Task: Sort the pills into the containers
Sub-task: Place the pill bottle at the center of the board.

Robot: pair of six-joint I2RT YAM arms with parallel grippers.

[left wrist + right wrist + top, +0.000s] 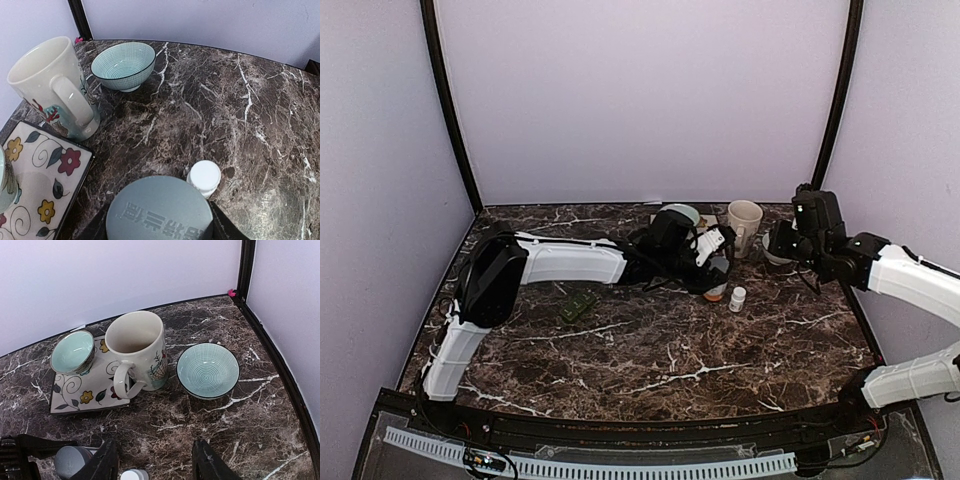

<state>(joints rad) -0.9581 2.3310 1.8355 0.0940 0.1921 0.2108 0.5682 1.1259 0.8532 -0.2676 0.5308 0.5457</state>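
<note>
Right gripper (155, 446) hovers with fingers spread, gripping nothing. Left gripper (713, 270) clasps a grey-capped bottle (160, 210) beside the white cap (204, 177)

From above, the pill box (578, 306) is too small for us to count its compartments, see whether its lids stand open, or tell what lies inside. The left gripper (710, 264) is a dark tangle there, and we cannot tell how its jaws stand. In the left wrist view a grey disc (159, 210) hides the fingers and part of the white cap (204, 176), and the floral tray (45, 170) runs off the left edge.
</note>
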